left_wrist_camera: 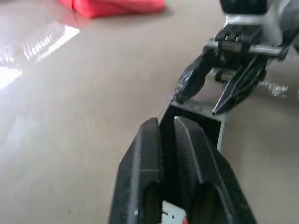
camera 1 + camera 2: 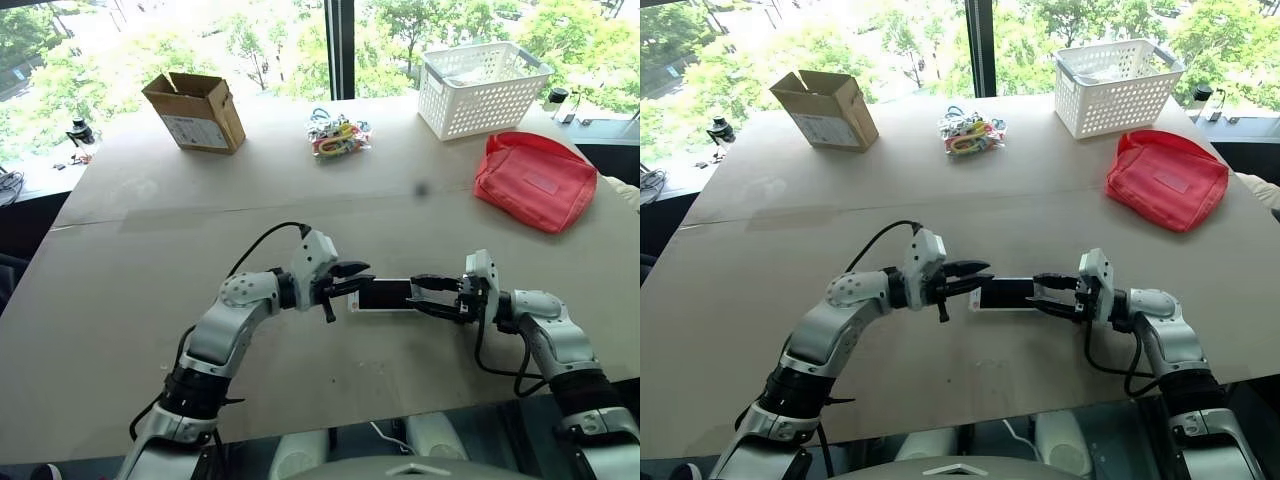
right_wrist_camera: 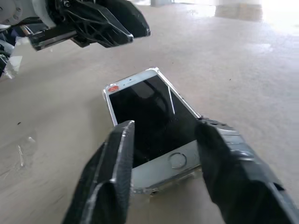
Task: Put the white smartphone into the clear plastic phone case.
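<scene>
I see the slim white smartphone with a black screen [image 3: 152,123] lying flat near the front middle of the pale brown counter [image 2: 150,300], with my two hands meeting over it. It looks already seated in the thin clear plastic phone case [image 3: 164,182], whose glossy edge shows around its home-button end, though I cannot tell if every corner is pressed in. My right hand [image 2: 432,296], coming from three o'clock, has its fingers spread across that end, straddling without clearly gripping. My left hand [image 2: 352,279], from nine o'clock, sits just off the far end, fingers nearly together, holding nothing. I judge this the final seating step; next, I should press the edges down gently.
</scene>
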Available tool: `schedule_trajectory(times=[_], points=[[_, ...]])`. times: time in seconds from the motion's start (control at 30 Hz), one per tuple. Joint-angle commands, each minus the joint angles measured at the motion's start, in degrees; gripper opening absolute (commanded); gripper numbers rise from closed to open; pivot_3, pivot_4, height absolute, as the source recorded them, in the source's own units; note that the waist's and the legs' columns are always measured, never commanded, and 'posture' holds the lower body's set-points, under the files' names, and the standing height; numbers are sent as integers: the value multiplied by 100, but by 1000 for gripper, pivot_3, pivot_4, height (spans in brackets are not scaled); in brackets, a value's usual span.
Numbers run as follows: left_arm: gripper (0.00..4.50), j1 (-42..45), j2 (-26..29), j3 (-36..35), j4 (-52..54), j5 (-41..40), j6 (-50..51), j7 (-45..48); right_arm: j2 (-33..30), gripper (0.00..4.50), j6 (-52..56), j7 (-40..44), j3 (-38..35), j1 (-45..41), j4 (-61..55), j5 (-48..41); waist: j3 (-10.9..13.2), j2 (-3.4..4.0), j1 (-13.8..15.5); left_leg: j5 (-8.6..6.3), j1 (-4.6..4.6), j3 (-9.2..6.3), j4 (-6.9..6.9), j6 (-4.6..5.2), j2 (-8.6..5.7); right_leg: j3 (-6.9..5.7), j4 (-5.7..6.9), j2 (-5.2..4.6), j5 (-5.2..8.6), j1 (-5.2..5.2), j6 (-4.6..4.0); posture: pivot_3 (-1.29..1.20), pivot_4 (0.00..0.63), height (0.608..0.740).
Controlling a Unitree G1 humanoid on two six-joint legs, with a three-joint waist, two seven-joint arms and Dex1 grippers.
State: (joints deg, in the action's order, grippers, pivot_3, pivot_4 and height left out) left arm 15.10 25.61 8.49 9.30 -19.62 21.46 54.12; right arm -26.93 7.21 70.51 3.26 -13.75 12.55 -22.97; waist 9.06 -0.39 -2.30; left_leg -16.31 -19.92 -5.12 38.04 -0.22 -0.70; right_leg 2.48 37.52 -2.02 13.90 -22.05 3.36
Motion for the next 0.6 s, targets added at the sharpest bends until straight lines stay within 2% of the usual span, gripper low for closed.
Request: schedule_trajectory(times=[0.03, 0.07, 0.17, 0.37, 0.47, 0.6], points=[[2471, -278, 372, -468, 235, -325, 88, 175, -316, 3946, -137, 281, -394, -64, -165, -262, 19, 14, -2, 0, -12, 2, -3, 0, -3, 4, 0, 0, -1, -15, -2, 0, 150, 740], [3161, -406, 542, -537, 229, -314, 22, 272, -442, 4490, -195, 377, -455, -82, -111, -251, 20, 14, 0, 0, -32, 3, -4, 0, -5, 5, 1, -1, -13, -37, -22, 0, 150, 740], [4395, -767, 954, -819, 112, -316, -250, 530, -825, 4500, -437, 606, -611, -204, 243, -125, 28, 13, 2, 1, -106, 3, 0, 0, -5, 6, 11, -5, -18, -115, -25, 0, 150, 740], [4462, -1203, 1291, -1493, -385, -310, -1298, 931, -1483, 4500, -982, 1239, -702, -609, 1252, 90, 69, 10, 35, 1, -126, 10, -2, 0, -6, 2, 5, -19, -17, -131, -26, 0, 150, 740], [4462, -1470, 1524, -1534, -577, -17, -2004, 1169, -1620, 4500, -1269, 1522, -789, -845, 1846, 94, 76, 12, 22, 1, -126, 17, -2, 1, -6, 3, 3, -19, -17, -131, -26, 0, 150, 740], [4462, -1493, 1689, -1536, -761, 155, -2378, 1182, -1763, 4500, -1632, 1810, -807, -1094, 2479, 183, 87, 11, 25, 1, -125, 30, -3, 1, -5, 6, 2, -20, -17, -131, -27, 0, 150, 740]])
